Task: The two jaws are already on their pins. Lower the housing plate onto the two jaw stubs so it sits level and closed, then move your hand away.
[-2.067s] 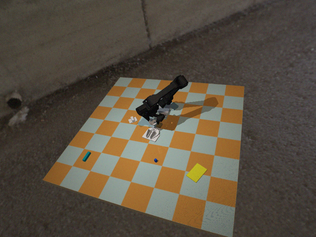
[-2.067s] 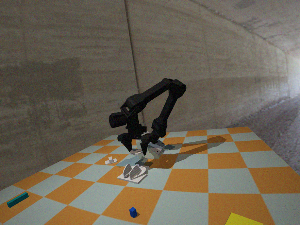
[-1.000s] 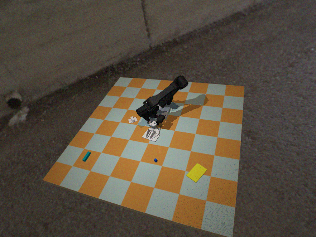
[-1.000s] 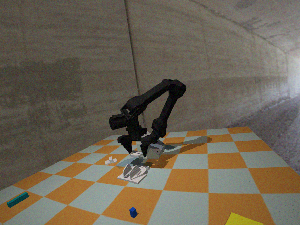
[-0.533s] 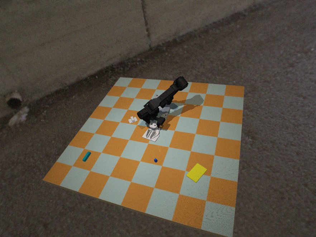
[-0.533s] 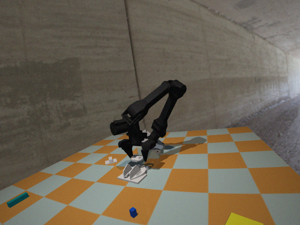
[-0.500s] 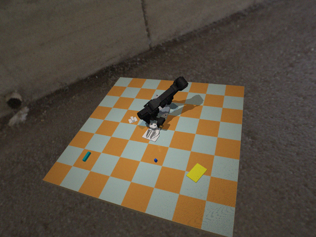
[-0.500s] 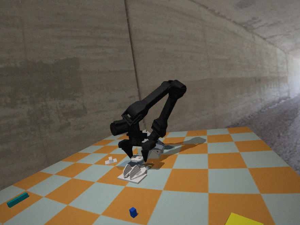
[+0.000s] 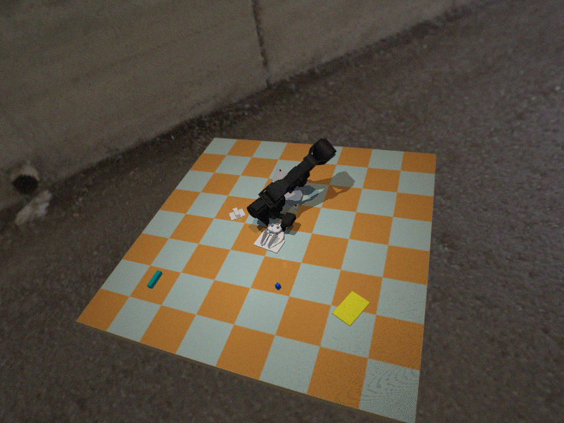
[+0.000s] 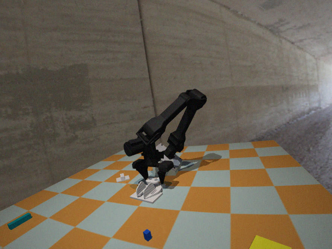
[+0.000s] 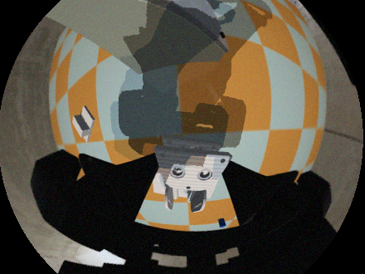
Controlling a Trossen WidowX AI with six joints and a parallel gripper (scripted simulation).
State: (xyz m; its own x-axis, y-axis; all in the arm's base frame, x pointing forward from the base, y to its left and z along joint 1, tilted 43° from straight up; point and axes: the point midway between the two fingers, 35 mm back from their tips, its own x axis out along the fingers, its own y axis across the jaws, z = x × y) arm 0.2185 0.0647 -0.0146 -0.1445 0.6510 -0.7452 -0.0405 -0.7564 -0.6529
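My gripper (image 9: 275, 225) (image 10: 154, 181) is shut on the housing plate (image 9: 274, 229) (image 10: 153, 180) (image 11: 191, 178), a pale plate with two round holes, one finger at each side. The plate is low over the rear part of the white base (image 9: 273, 250) (image 10: 152, 201) and looks roughly level. Two grey ribbed jaws, the left jaw (image 9: 267, 238) (image 10: 140, 189) (image 11: 168, 198) and the right jaw (image 9: 274, 240) (image 10: 149, 190) (image 11: 197, 201), stick out in front of the plate. The stubs under the plate are mostly hidden, and I cannot tell whether the plate rests fully on them.
A small white stepped part (image 9: 236, 213) (image 10: 122, 178) (image 11: 84, 123) lies left of the gripper. A blue block (image 9: 277, 286) (image 10: 147, 235) (image 11: 222, 222) lies in front of the base. A teal bar (image 9: 155, 278) (image 10: 20, 220) is front left, a yellow sheet (image 9: 350, 308) (image 10: 268, 243) front right.
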